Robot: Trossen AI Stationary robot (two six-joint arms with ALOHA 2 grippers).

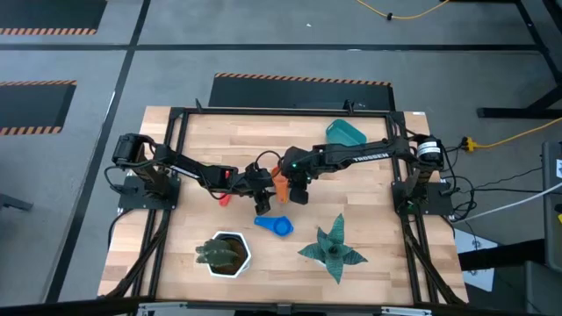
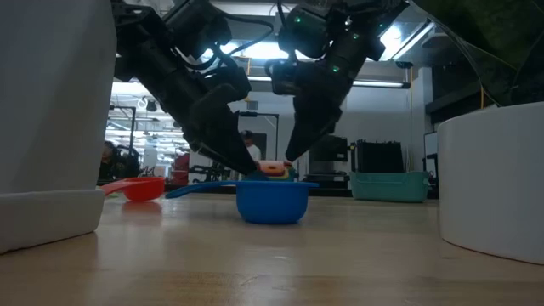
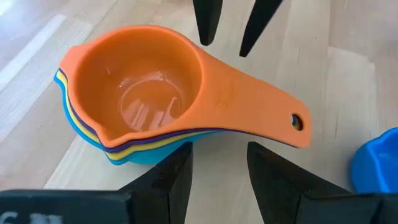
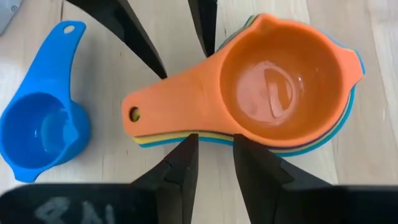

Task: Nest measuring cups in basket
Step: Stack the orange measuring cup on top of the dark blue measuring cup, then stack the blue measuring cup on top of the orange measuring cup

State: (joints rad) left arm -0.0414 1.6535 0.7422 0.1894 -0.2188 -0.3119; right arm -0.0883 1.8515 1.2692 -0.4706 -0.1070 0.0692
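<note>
A nested stack of measuring cups (image 1: pixel 279 183), orange on top over yellow and light blue ones, sits bowl-up on the table's middle (image 3: pixel 143 93) (image 4: pixel 286 81). A dark blue cup (image 1: pixel 277 225) (image 4: pixel 43 134) stands alone nearer the near edge, and a red cup (image 1: pixel 224 199) (image 2: pixel 143 188) lies to the stack's left. The teal basket (image 1: pixel 345 132) (image 2: pixel 389 185) rests toward the far right. My left gripper (image 3: pixel 219 155) and right gripper (image 4: pixel 216 140), both open, point down at opposite sides of the stack's handle. My left gripper's fingertips (image 3: pixel 186 163) stand right at the stack's edge where handle meets bowl (image 3: pixel 205 127), slanting down from the left; I cannot tell whether they touch it. My right gripper's fingertips (image 4: pixel 189 149) stand at the handles' opposite edge (image 4: pixel 205 127), slanting down from the right; touching or not, I cannot tell.
A white hexagonal pot with a dark plant (image 1: pixel 224 254) stands near the near edge, left of centre. A green star-shaped plant (image 1: pixel 334 250) lies to its right. Bare wood shows between the stack and the basket.
</note>
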